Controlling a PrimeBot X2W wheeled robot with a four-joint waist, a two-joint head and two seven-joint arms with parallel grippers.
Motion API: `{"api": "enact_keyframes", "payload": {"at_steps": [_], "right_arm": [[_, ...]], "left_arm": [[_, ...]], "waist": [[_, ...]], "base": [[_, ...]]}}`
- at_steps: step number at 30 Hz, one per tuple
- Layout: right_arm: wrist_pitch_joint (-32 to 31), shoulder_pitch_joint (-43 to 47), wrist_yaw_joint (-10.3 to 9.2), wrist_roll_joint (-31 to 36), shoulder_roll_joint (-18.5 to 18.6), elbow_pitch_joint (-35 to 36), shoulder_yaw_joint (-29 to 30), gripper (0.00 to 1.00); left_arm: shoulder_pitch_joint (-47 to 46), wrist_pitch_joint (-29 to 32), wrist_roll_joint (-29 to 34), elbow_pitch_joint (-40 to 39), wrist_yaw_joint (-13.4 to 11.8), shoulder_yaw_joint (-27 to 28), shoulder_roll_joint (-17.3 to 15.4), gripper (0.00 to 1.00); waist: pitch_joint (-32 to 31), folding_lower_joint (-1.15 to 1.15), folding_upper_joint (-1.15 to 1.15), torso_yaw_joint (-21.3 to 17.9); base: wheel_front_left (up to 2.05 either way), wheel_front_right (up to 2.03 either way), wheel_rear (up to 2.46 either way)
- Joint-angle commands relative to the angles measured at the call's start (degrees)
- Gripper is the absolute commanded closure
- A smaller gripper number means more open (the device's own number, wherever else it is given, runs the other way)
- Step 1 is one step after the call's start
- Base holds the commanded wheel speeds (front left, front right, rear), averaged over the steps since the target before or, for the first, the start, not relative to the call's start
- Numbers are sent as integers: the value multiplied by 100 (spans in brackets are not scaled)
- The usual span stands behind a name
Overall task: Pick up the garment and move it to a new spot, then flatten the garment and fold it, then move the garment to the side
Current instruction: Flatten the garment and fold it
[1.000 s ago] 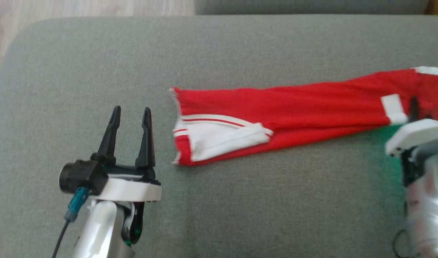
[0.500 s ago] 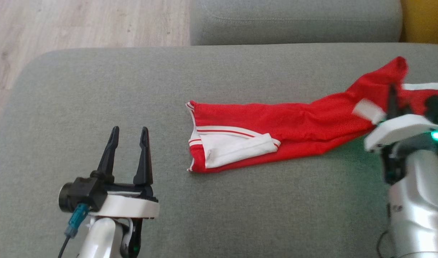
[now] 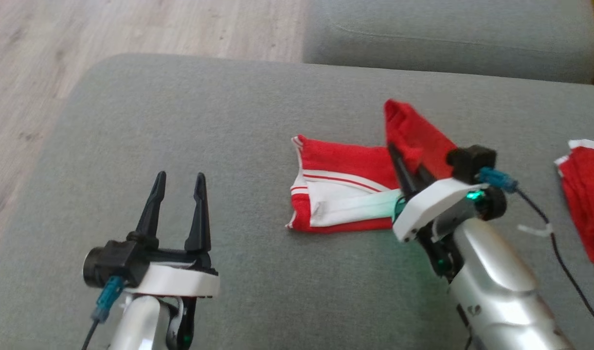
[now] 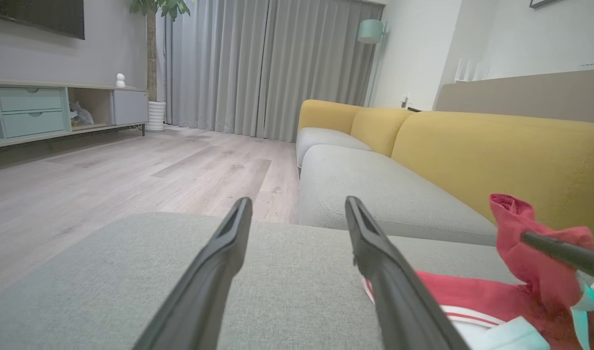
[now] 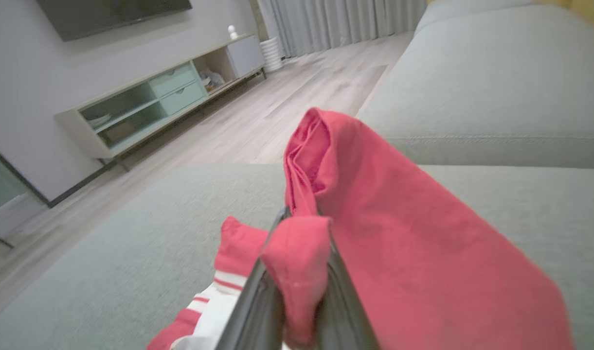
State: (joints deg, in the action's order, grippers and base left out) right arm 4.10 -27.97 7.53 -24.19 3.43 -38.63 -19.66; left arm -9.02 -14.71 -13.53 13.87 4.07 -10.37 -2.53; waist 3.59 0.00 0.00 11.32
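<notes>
Because the right gripper (image 3: 399, 158) is closed on only a small bunch of the red garment (image 3: 345, 158), the fold that it carries depends on a narrow pinch. In the right wrist view the cloth is squeezed between its two fingers (image 5: 258, 301), and a loose flap stands up beyond the tips. The rest of the garment, with the white striped end, lies flat on the grey cushion (image 3: 204, 121) just below this gripper and ahead of it. The left gripper (image 3: 180, 176) stands wide and holds nothing, well apart from the garment.

I think the cloth may slip out of the pinch, so that the fold drops crooked. Nothing presses the flat end, so a pull could drag it and make wrinkles. The flap could also fall to the wrong side. Another red piece (image 3: 584, 194) lies to the right of the right gripper; whether it is joined I cannot tell, but if it is, it may hold the fold back.
</notes>
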Motion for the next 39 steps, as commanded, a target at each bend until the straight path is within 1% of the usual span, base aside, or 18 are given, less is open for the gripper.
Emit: {"api": "enact_keyframes", "payload": {"at_steps": [1, 5, 10, 17, 25, 26, 27, 28, 33, 35, 39], "right_arm": [[63, -207, -4, -76, -55, 116, -194, 100], [112, -353, -4, -278, -55, -144, -586, 100], [208, -529, -4, -383, -55, -507, -917, 100], [335, -661, -4, -657, -55, -948, -1220, 100], [464, -682, -4, -1037, -55, -1159, -1667, 100], [485, -670, -4, -1083, -55, -1125, -1769, 20], [481, -648, -4, -1169, -55, -1072, -1874, 0], [506, -641, -4, -1226, -55, -977, -2011, 0], [701, -697, -4, -1491, -55, -720, -2226, 0], [829, -769, -4, -1566, -55, -698, -2180, 0], [1020, -927, -4, -1408, -55, -762, -1912, 0]], "left_arm": [[-207, -29, 46, -168, -8, 128, -35, 0], [-253, -29, 6, -148, -12, 15, -35, 0], [-349, -29, -39, -131, -24, -74, -35, 0], [-441, -29, -88, -112, -34, -164, -35, 0], [-441, -29, -122, 27, -64, -258, -35, 0], [-433, -29, -121, 52, -65, -261, -35, 0], [-422, -29, -119, 72, -67, -261, -35, 0], [-408, -29, -113, 88, -69, -253, -35, 0], [-350, -29, -83, 111, -67, -180, -35, 0], [-319, -29, -61, 90, -55, -135, -35, 0], [-256, -29, -35, 32, -44, -60, -35, 0]], "waist": [[79, 0, 0, 136], [221, 0, 0, 356], [405, 0, 0, 575], [558, 0, 0, 765], [520, 0, 0, 854], [497, 0, 0, 846], [475, 0, 0, 833], [449, 0, 0, 810], [315, 0, 0, 640], [236, 0, 0, 514], [90, 0, 0, 240]], "base": [[0, 0, 0], [0, 0, 0], [0, 0, 0], [0, 0, 0], [0, 0, 0], [0, 0, 0], [0, 0, 0], [0, 0, 0], [0, 0, 0], [0, 0, 0], [0, 0, 0]]}}
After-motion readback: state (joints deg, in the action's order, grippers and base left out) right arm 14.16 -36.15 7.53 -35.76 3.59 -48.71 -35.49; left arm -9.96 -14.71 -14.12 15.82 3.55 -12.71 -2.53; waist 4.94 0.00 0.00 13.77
